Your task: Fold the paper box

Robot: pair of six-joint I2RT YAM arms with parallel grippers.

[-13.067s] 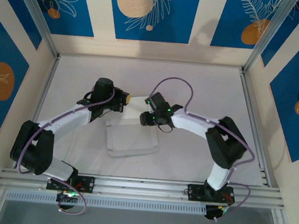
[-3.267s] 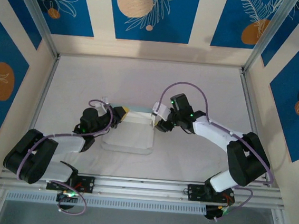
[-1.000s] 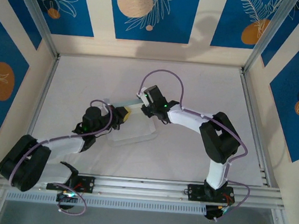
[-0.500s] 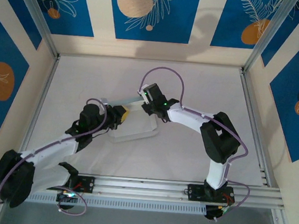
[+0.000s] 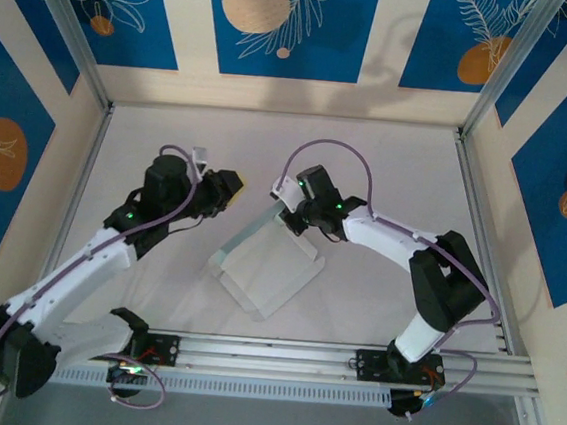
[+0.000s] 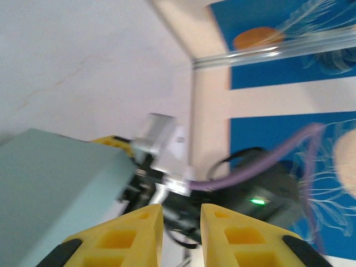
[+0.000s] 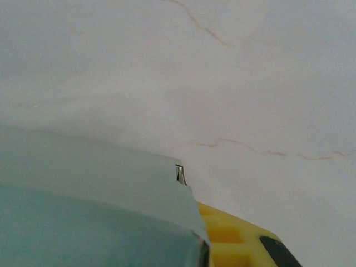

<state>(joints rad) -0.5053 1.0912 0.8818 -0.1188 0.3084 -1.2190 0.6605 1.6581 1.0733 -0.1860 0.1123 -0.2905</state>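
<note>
On a white table [image 5: 388,172] walled in by cream panels with blue leaf prints [image 5: 292,22], two white and black robot arms are reaching in from a metal rail [image 5: 270,352] at the near edge. The paper box [image 5: 268,271] is sitting near the middle of the table, between the two arms. From above it is showing as a pale, partly folded sheet with a mint-green strip running diagonally up toward the right gripper [image 5: 283,200]. That gripper is pinching the far upper corner of the card, its jaws closed on it. In the right wrist view the green card [image 7: 83,211] is spreading across the lower left, right up against one yellow finger [image 7: 231,242], with bare white table behind it. I cannot tell whether the near part of the sheet is resting flat or lifting. The left gripper [image 5: 228,187] is hovering just to the left of that corner, near the card but not touching it. In the left wrist view its yellow fingers [image 6: 133,231] are standing a narrow gap apart with nothing between them, and the green panel [image 6: 50,183] is lying off to their left. Beyond them, the right gripper is clamping the panel's corner, with a purple cable [image 6: 261,161] looping away behind it.
</note>
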